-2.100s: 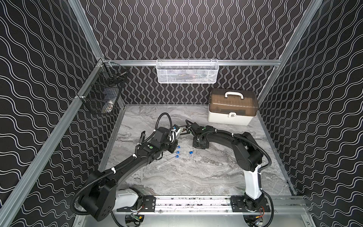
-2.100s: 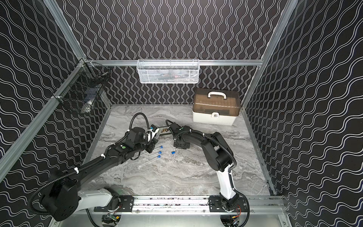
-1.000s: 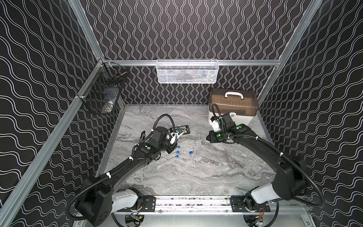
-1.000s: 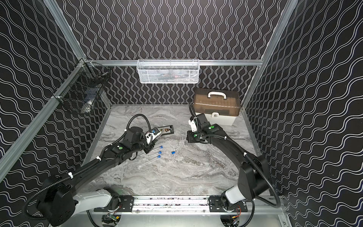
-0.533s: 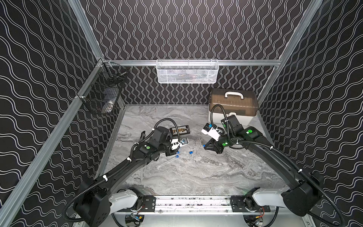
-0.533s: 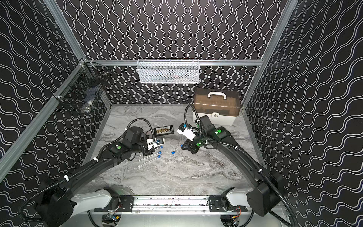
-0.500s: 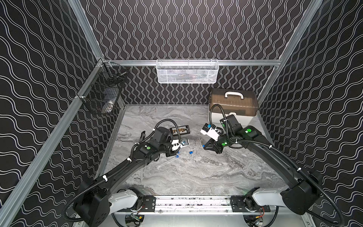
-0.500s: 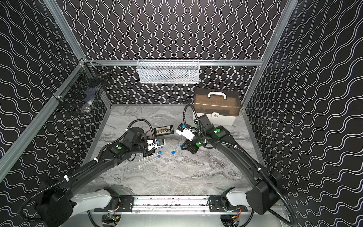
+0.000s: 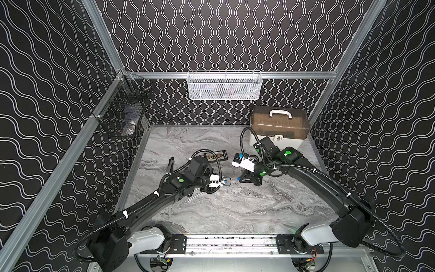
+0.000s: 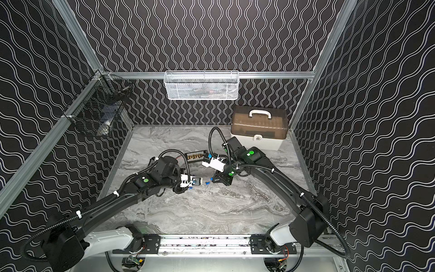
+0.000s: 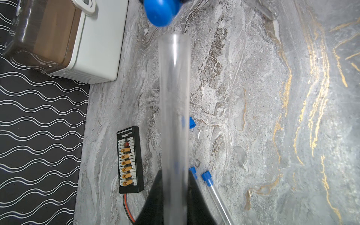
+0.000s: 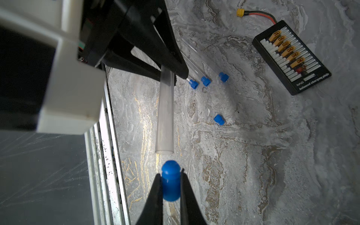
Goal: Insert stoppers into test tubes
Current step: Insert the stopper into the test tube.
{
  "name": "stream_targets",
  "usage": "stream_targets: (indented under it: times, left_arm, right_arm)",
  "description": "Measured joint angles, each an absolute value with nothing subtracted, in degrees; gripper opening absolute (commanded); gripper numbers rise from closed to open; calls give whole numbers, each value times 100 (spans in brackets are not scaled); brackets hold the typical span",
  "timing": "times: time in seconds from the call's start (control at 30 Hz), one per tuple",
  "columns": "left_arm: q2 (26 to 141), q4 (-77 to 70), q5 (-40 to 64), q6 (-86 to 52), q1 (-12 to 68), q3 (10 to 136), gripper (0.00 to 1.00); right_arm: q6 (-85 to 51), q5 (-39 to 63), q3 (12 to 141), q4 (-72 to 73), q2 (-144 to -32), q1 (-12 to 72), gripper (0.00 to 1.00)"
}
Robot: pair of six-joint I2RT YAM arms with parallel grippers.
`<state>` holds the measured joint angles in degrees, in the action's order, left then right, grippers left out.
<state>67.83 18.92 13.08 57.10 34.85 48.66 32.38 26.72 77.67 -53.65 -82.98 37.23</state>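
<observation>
right pincer [image 12: 171,174] is clamped on a blue stopper [image 12: 171,185], held just short of the open mouth of the test tube [image 11: 174,87] gripped by the closed left pincer [image 11: 174,172], while three tubes [image 11: 216,196] are already plugged on the tabletop [image 12: 253,155] and a loose stopper [image 12: 219,119] is left unfitted.

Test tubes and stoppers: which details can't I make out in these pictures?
- Left wrist view: held stopper is cut off by the frame edge and blurred.
- Right wrist view: closed end of the held tube is hidden between the jaws gripping it.
- In a top view: loose stopper is too small to tell how it lies.
</observation>
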Motion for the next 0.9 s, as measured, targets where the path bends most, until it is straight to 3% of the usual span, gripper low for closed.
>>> stream_targets:
  times: [0.9]
  left_arm:
    - [6794, 1907, 1286, 5669, 3557, 4866, 0]
  right_arm:
    - [3258, 2624, 7885, -5489, -8503, 3922, 9]
